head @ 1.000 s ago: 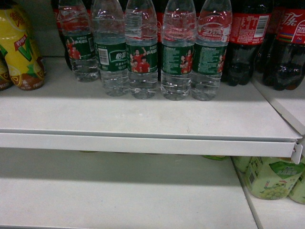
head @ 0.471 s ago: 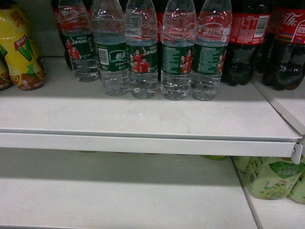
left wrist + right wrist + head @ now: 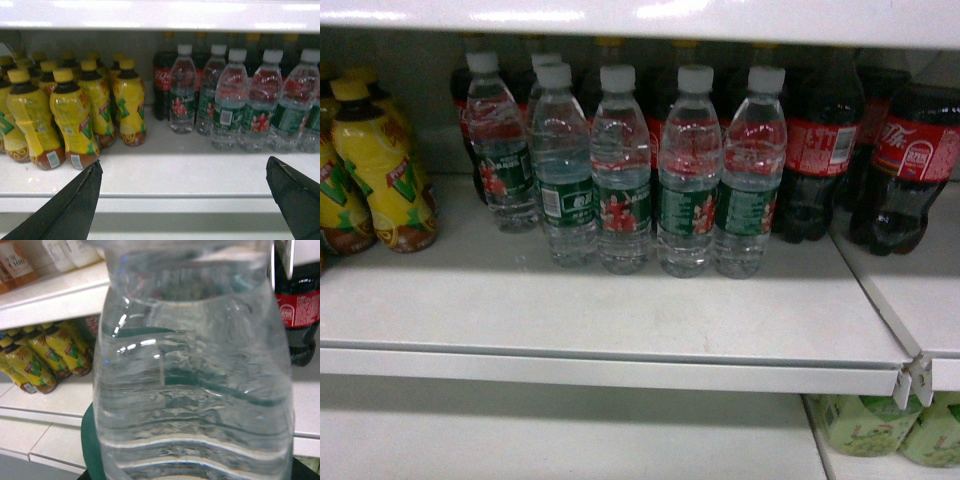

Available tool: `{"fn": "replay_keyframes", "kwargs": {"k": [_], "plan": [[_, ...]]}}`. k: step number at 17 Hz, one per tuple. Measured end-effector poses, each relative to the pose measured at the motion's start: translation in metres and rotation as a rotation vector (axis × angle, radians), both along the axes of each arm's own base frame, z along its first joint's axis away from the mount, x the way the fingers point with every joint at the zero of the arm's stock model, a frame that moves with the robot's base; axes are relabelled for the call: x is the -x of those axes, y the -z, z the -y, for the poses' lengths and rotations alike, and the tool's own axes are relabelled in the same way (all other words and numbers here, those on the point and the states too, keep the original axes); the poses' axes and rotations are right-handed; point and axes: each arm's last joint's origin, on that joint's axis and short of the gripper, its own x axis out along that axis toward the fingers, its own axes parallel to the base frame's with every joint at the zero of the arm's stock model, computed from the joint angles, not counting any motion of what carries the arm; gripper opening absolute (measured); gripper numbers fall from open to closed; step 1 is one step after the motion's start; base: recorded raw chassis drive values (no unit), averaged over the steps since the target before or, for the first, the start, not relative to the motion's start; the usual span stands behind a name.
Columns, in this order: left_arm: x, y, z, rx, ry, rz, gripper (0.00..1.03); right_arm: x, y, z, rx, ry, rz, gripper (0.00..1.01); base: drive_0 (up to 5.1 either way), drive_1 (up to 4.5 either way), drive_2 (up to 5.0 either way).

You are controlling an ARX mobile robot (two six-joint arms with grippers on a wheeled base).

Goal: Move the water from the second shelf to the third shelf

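Water bottle (image 3: 192,370) is filling the right wrist view, hanging in front of the shelf (image 3: 45,400); right claw itself is hidden, grip unclear. Left claw (image 3: 182,172) is hanging released before the yellow bottles (image 3: 75,115) and water row (image 3: 250,100).

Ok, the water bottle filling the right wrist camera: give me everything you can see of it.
The water bottle fills the right wrist view, very close to the lens. It is clear ribbed plastic with water inside, and dark green shows through it and at its lower left. It looks upright. Cap and base are out of frame. The right gripper itself isn't visible, so I can't confirm the grip.
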Motion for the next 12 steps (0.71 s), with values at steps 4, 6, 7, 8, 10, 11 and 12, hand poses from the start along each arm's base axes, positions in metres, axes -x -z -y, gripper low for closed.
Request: {"fn": "replay_keyframes", "kwargs": {"k": [4, 6, 7, 8, 10, 11, 12], "plan": [[0.0000, 0.0001, 0.0000, 0.000, 0.001, -0.001, 0.98, -0.0001, -0.0016, 0.0000, 0.000, 0.001, 0.005, 0.42, 0.0, 0.00, 0.0], [0.0000, 0.0001, 0.0001, 0.000, 0.002, -0.002, 0.98, -0.0001, -0.0016, 0.0000, -0.001, 0.001, 0.005, 0.42, 0.0, 0.00, 0.0], [0.0000, 0.0000, 0.0000, 0.000, 0.000, 0.000, 0.98, -0.0001, -0.0016, 0.0000, 0.000, 0.001, 0.005, 0.42, 0.0, 0.00, 0.0], [0.0000, -0.0003, 0.0000, 0.000, 0.000, 0.003, 0.98, -0.0001, -0.0019, 0.0000, 0.000, 0.001, 0.006, 0.42, 0.0, 0.00, 0.0], [0.0000, -0.0003, 0.0000, 0.000, 0.001, 0.003, 0.98, -0.0002, -0.0046, 0.0000, -0.002, 0.001, 0.019, 0.42, 0.0, 0.00, 0.0], [0.0000, -0.0002, 0.0000, 0.000, 0.001, 0.002, 0.98, -0.0002, -0.0049, 0.0000, -0.002, 0.001, 0.019, 0.42, 0.0, 0.00, 0.0], [0.0000, -0.0001, 0.0000, 0.000, 0.001, 0.001, 0.98, -0.0002, -0.0049, 0.0000, -0.002, 0.001, 0.019, 0.42, 0.0, 0.00, 0.0]]}}
